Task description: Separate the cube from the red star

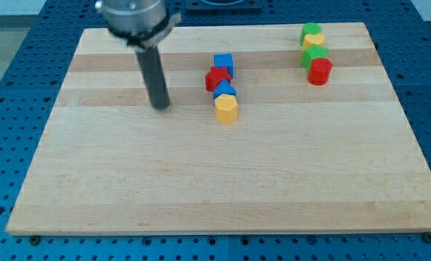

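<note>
camera view: the only view, so everything is read from here.
blue cube [223,64]: far end of the centre cluster, touching the red star [217,77] just near-left of it.
cluster: below the star sit a blue block [224,90], shape unclear, then a yellow block [226,108], all in a near-far line.
my tip [159,106]: on the board, well left of the cluster, touching nothing.
gripper state: none fitted, bare rod, nothing to open or close.
handling guess: cube looks small, light, rigid; should slide easily on the smooth wooden board [201,188] and may spin if hit off-centre.
contact point: I'd push square on the cube's left or near-left face, at the seam with the star.
orientation: cube has no long axis; faces look roughly square to the board edges.
other blocks: green, yellow, green, red stack at far right [315,54], well apart.
</note>
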